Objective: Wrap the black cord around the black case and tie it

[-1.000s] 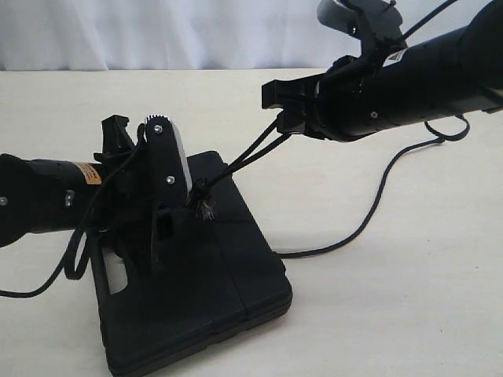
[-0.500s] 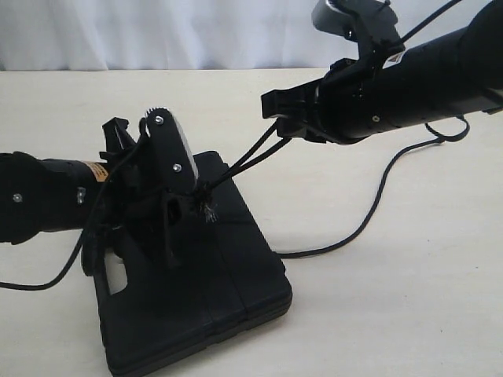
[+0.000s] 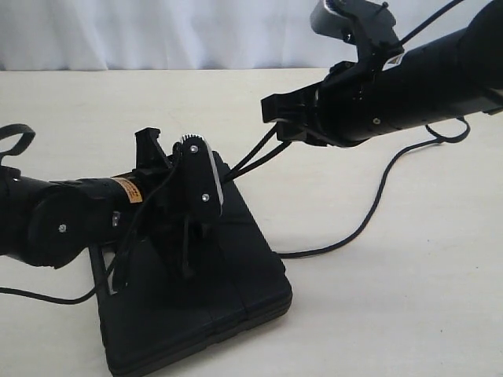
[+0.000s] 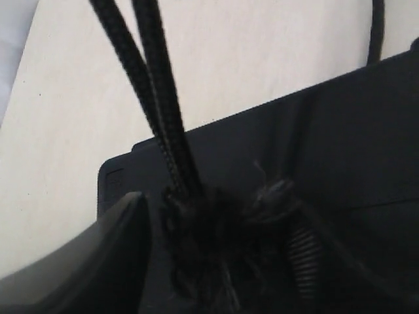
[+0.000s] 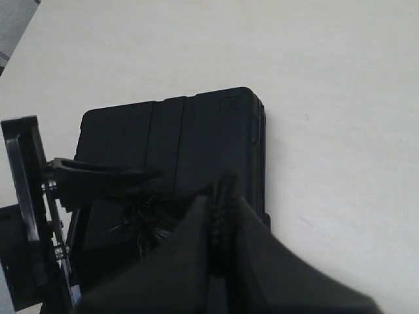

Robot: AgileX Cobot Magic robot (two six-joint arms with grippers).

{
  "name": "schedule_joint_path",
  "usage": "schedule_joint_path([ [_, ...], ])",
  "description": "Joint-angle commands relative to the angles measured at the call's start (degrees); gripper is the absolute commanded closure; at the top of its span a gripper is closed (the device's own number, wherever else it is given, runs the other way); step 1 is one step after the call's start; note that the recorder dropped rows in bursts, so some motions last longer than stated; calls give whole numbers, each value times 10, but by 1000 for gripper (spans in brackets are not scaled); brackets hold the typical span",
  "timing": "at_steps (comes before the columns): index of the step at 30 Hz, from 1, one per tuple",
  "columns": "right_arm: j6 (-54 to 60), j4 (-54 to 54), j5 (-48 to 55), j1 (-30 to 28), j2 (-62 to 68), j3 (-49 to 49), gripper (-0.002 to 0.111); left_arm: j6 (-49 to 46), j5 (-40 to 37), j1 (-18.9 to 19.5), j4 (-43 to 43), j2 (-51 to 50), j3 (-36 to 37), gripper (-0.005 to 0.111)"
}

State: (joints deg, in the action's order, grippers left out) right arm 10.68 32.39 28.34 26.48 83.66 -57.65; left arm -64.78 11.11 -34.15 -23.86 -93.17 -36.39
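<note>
Judging from how things lie, the work is somewhere in the middle. The case [image 3: 228,290] rests flat on the table [image 3: 409,298]. Two strands of the cord [image 3: 253,153] rise taut from above its lid to the right gripper [image 3: 275,129], whose fingers are clenched on the pair; the right wrist view shows them pinched together around it. The strands start at the fuzzy knot [image 4: 216,242], which sits low over the lid, against the left gripper [image 3: 212,184]. A long slack tail comes out from the case's right side at table level, curves across the table and climbs toward the right arm. So one end is anchored and under tension, but no finished turn over the lid shows and no tie is made. The wrapping and the tying both appear left to do.

Much is hard to read — black cord on black case on black arm. In the exterior view the left arm covers the handle side of the lid, and the knot hides behind the gripper there. The left wrist view shows only one finger [image 4: 98,255] beside the knot; the other side is lost in the dark, so I cannot tell whether those fingers pinch the knot or merely flank it. Whether the tail runs under the case or only lies against its edge is also unclear — the contact is in shadow.
</note>
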Motion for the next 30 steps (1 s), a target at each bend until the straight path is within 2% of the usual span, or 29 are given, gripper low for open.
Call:
schedule_joint_path([
  [1, 7, -2, 1, -4, -7, -3, 104, 27, 45, -5, 11, -4, -4, 57],
  [6, 7, -2, -4, -4, -7, -3, 104, 49, 48, -5, 11, -4, -4, 85],
  [7, 7, -2, -5, -4, -7, -3, 103, 49, 30, -5, 11, -4, -4, 98],
  [9, 7, -2, -6, -4, -7, -3, 100, 49, 19, -5, 11, -4, -4, 107],
  [11, 5, -2, -5, -4, -7, -3, 93, 54, 14, -5, 10, -4, -4, 107],
  [14, -10, -8, 7, -8, -7, -3, 76, 89, 14, -5, 8, -4, -4, 107],
  [19, -69, -74, 51, -57, -30, -17, 51, 106, 15, -5, 26, -4, -4, 107],
  [24, -163, -197, 137, -114, -43, -45, 48, 106, 17, -5, 85, -4, -4, 107],
  [30, -223, -256, 141, -133, -30, -37, 48, 106, 39, -5, 142, -4, -4, 107],
])
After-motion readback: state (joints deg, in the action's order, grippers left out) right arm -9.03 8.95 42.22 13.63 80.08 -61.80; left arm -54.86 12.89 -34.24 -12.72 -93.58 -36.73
